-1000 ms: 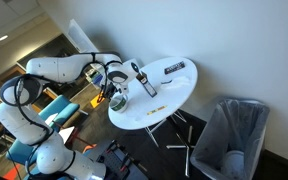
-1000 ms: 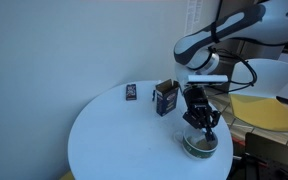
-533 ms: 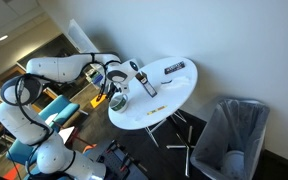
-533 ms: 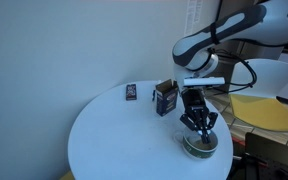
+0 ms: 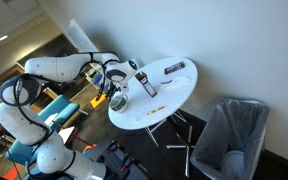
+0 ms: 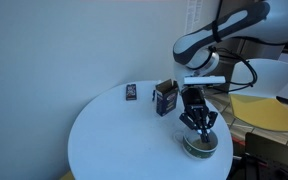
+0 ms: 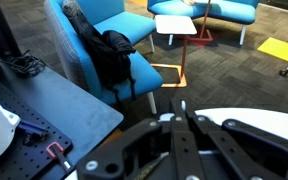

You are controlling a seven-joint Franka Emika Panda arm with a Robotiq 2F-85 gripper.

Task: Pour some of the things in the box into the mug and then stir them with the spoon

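Observation:
The box (image 6: 165, 98) stands upright near the middle of the round white table (image 6: 112, 142); it also shows as a dark carton (image 5: 145, 81). The white mug (image 6: 200, 146) with a dark green band sits at the table's edge, and shows small in an exterior view (image 5: 119, 101). My gripper (image 6: 198, 127) hangs above the mug, tilted far from straight down, fingers pressed together. In the wrist view the gripper (image 7: 181, 108) is shut, and a thin pale sliver, the spoon (image 7: 182, 104), peeks out at the tips. The spoon's bowl is hidden.
A flat dark item with white lettering (image 6: 131, 92) lies at the table's far side (image 5: 174, 68). A grey bin (image 5: 230, 134) stands on the floor beside the table. Blue chairs (image 7: 109, 45) and a black perforated plate (image 7: 39, 112) lie beyond the table edge.
The gripper has shifted slightly sideways above the mug, staying shut. The box and the mug have not moved.

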